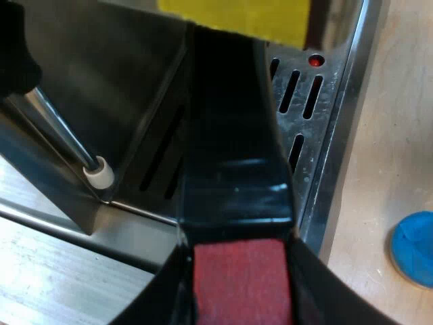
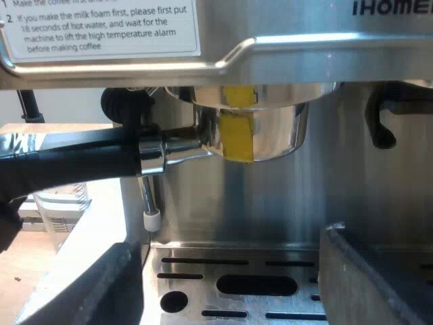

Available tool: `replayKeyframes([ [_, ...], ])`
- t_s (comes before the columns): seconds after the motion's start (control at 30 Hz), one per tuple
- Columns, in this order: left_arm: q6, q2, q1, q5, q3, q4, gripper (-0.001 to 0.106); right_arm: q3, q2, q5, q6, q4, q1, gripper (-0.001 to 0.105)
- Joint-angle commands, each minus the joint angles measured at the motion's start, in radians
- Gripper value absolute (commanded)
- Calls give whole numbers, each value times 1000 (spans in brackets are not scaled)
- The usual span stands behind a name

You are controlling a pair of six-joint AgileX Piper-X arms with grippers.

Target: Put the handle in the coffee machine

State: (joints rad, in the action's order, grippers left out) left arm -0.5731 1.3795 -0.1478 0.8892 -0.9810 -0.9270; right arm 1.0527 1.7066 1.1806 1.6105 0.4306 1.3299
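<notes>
Wooden bench (image 1: pixel 399 101) is running alongside the steel drip tray (image 1: pixel 331 135) of the espresso machine (image 2: pixel 270 203), and a blue tamper (image 1: pixel 414 247) is sitting on that bench, well apart from the tray; the tray's slots are lying open, and what is lying under them I cannot tell. The left gripper (image 1: pixel 240 291) is clamping the handle (image 1: pixel 230 135) at its red end (image 1: pixel 237 281), one black finger pressing on each side; the dark handle is stretching away from it over the drip tray toward a strip of yellow tape (image 1: pixel 237 17); the steam wand (image 1: pixel 61 132) with its white tip is hanging just beside the handle.

From the right wrist, the metal holder (image 2: pixel 270 128) is sitting up under the machine's head, its rim meeting the ring above it and the yellow tape hanging down its front; the handle is sticking out sideways, past the steam wand, rather than pointing straight out from the machine's front; whether it is locked I cannot tell, and the inside of its basket is hidden. A measuring glass (image 2: pixel 61 206) is standing on the bench beyond the handle; it is looking clear, though its contents I cannot make out. The right gripper (image 2: pixel 237 284) is hovering wide open over the drip tray, holding nothing. A printed label (image 2: pixel 101 27) is showing on the machine above the holder.
</notes>
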Motion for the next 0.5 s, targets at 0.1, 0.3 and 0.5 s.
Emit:
replayKeyframes([
  [0.1, -30, -16, -17, 227, -17, 64, 0, 3, 0, 3, 17, 12, -7, 58],
  [0.3, -36, -16, -30, 270, -17, 71, 0, 3, 0, 3, 17, 6, -7, 58],
  [0.5, -36, -16, -30, 284, -17, 63, 0, 3, 0, 3, 17, 6, -7, 58],
])
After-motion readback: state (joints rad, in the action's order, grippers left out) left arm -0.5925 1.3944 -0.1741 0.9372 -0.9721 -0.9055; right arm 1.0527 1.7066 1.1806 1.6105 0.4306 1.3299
